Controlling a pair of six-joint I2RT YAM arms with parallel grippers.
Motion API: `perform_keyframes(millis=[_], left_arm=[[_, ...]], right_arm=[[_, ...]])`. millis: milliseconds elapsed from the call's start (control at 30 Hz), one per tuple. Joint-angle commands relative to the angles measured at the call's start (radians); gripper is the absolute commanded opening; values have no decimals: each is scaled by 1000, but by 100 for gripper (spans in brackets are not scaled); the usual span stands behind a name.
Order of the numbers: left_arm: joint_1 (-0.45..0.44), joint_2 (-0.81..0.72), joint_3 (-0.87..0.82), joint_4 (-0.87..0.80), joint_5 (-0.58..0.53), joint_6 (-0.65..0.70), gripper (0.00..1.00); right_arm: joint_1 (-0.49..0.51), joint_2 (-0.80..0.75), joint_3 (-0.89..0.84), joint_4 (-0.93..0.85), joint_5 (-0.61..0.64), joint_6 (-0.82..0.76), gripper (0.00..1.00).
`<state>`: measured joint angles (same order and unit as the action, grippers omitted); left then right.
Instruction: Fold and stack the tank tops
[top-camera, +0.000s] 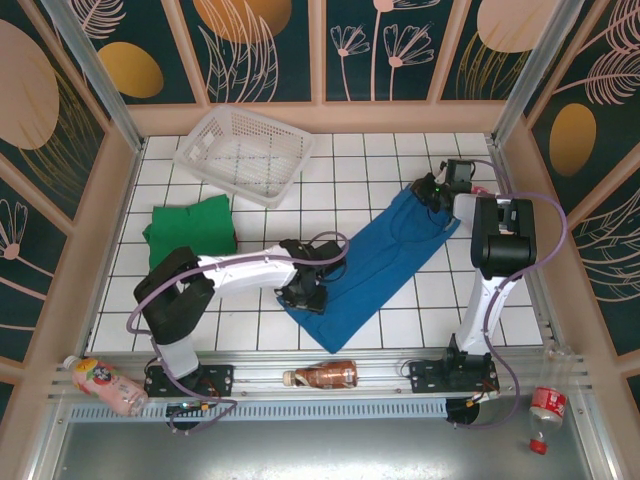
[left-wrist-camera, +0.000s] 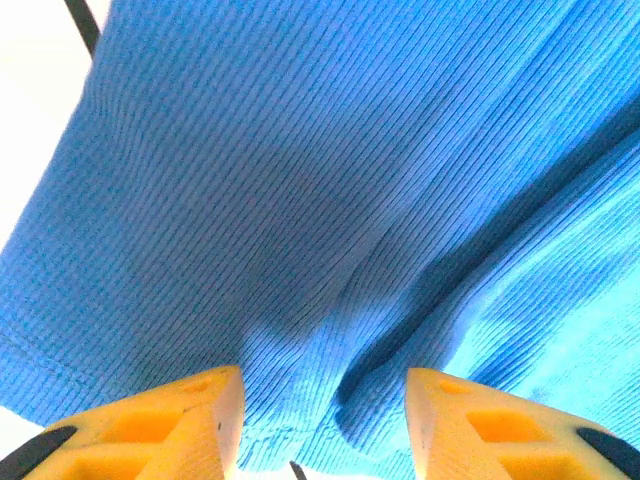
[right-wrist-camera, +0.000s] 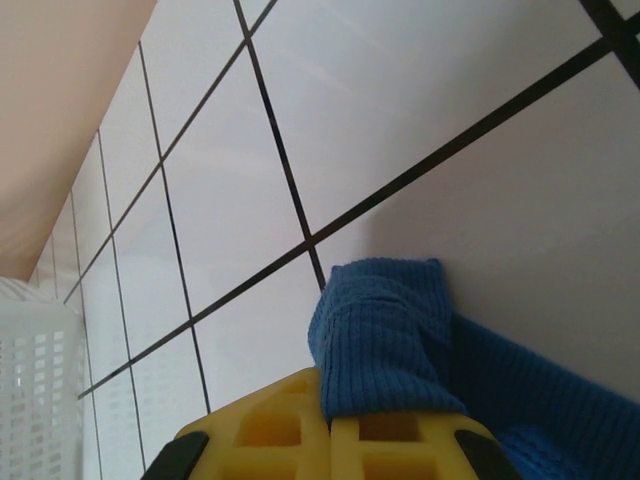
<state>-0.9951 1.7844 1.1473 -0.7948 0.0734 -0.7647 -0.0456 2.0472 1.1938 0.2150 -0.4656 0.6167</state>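
blue tank top (top-camera: 375, 262): right claw (top-camera: 432, 190) clenched on its strap edge, left claw (top-camera: 300, 294) released over hem.

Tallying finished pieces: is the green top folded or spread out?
Folded: the green top lies as a compact squarish bundle on the tiles near the basket, no straps spread out.

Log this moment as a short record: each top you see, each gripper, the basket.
blue top: stretched out diagonally on the table
green top: folded, left of the blue top, apart from it
left gripper: open, at the blue top's near end
right gripper: shut on the blue top's far end
basket: far left of the table, beyond the green top
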Motion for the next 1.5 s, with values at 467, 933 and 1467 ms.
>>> perform_keyframes(millis=[467, 933, 1467], left_arm=[[0, -41, -135, 119, 105, -25, 35], [0, -56, 12, 19, 163, -8, 44], [148, 52, 7, 148, 111, 191, 44]], right_arm=[[-61, 31, 26, 50, -104, -61, 18], [-53, -210, -18, -259, -108, -102, 42], [211, -507, -540, -105, -183, -73, 38]])
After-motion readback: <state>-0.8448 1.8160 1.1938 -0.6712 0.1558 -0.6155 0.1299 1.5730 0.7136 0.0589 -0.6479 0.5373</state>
